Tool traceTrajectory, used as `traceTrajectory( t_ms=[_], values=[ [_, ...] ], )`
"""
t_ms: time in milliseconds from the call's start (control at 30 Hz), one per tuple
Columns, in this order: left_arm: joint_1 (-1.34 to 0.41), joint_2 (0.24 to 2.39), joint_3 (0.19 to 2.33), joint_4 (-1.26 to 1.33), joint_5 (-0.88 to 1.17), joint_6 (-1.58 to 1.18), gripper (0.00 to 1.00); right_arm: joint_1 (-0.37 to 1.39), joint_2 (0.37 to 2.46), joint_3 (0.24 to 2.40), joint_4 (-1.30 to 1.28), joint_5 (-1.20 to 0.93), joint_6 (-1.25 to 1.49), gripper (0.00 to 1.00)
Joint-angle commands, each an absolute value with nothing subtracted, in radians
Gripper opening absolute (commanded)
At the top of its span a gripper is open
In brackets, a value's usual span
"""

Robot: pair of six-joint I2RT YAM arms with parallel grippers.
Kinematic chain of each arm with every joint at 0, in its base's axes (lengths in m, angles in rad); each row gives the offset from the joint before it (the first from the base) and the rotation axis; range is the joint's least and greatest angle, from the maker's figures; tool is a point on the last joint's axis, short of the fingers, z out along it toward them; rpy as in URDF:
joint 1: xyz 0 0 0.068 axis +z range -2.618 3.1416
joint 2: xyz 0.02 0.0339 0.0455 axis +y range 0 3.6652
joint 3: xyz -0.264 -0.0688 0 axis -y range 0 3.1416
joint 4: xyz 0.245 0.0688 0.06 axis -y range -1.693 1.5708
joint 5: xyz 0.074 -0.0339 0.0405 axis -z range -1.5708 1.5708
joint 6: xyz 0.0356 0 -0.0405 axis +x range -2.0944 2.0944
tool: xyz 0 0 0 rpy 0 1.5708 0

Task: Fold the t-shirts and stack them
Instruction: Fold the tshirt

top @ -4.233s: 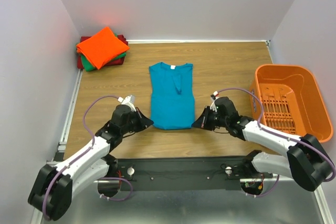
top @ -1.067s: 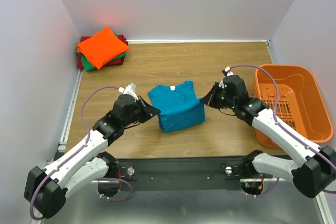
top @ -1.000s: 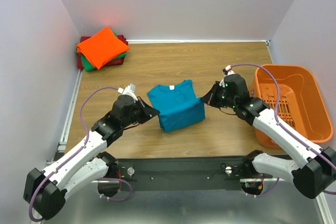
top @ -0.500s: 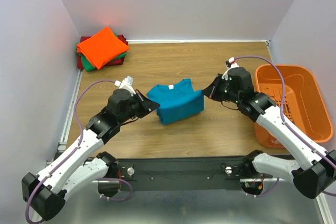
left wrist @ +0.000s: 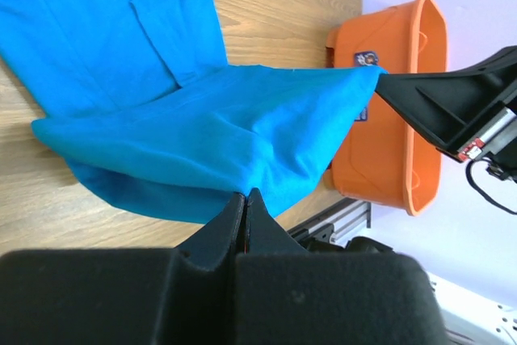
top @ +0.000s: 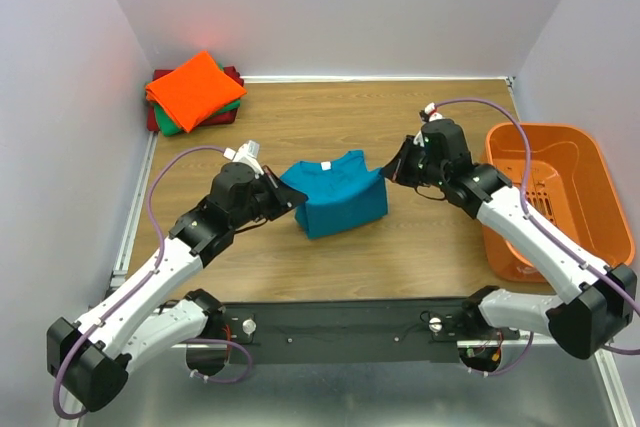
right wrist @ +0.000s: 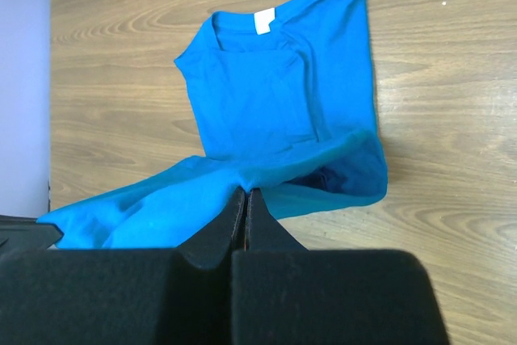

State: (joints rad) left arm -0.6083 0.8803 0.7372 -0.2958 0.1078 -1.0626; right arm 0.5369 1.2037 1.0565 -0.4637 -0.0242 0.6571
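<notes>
A teal-blue t-shirt [top: 335,192] lies mid-table, its lower half lifted and doubled over toward the collar. My left gripper [top: 293,197] is shut on the raised hem's left corner, and the left wrist view shows the cloth [left wrist: 202,135] pinched at its tips [left wrist: 245,195]. My right gripper [top: 388,175] is shut on the right corner; the right wrist view shows the hem [right wrist: 202,191] stretched from its tips [right wrist: 245,191], with the collar and white label beyond. A folded orange t-shirt [top: 195,87] tops green [top: 172,128] and dark red [top: 233,75] ones at the back left corner.
An orange slotted plastic basket [top: 560,197] stands at the table's right edge, close behind my right arm. Walls close in the table at the back and on both sides. A metal rail [top: 135,207] runs along the left edge.
Both grippers have carried the shirt's hem up and away from the arm bases, over the shirt's body. The shirt has gone from flat and full length to folded roughly in half.
</notes>
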Motion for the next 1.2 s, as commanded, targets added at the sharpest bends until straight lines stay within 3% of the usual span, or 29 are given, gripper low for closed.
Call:
traceTrajectory(
  t_ms=[0,367,567,733,833,1000,1167],
  values=[
    [-0.606,0.874,0.723,-0.242,0.169,-1.060,0.00,0.543,1.163,1.066,-0.468,0.026,0.649,0.01],
    [-0.719,0.801,0.634,-0.203,0.147,-1.141,0.00,0.543,0.962,0.919,-0.480,0.021,0.703,0.01],
    [-0.761,0.779,0.552,-0.101,0.149,-1.230,0.00,0.543,0.969,0.925,-0.482,0.025,0.698,0.01],
    [-0.691,0.805,0.516,-0.037,0.175,-1.221,0.00,0.542,1.164,1.031,-0.454,0.057,0.664,0.01],
    [-0.550,0.882,0.509,0.040,0.287,-1.158,0.00,0.541,1.315,1.126,-0.416,0.080,0.631,0.01],
    [-0.324,1.107,0.601,0.104,0.408,-1.028,0.00,0.538,1.617,1.386,-0.384,0.078,0.575,0.01],
    [-0.209,1.339,0.690,0.184,0.460,-0.953,0.00,0.522,1.940,1.618,-0.383,0.039,0.545,0.04]
  ],
)
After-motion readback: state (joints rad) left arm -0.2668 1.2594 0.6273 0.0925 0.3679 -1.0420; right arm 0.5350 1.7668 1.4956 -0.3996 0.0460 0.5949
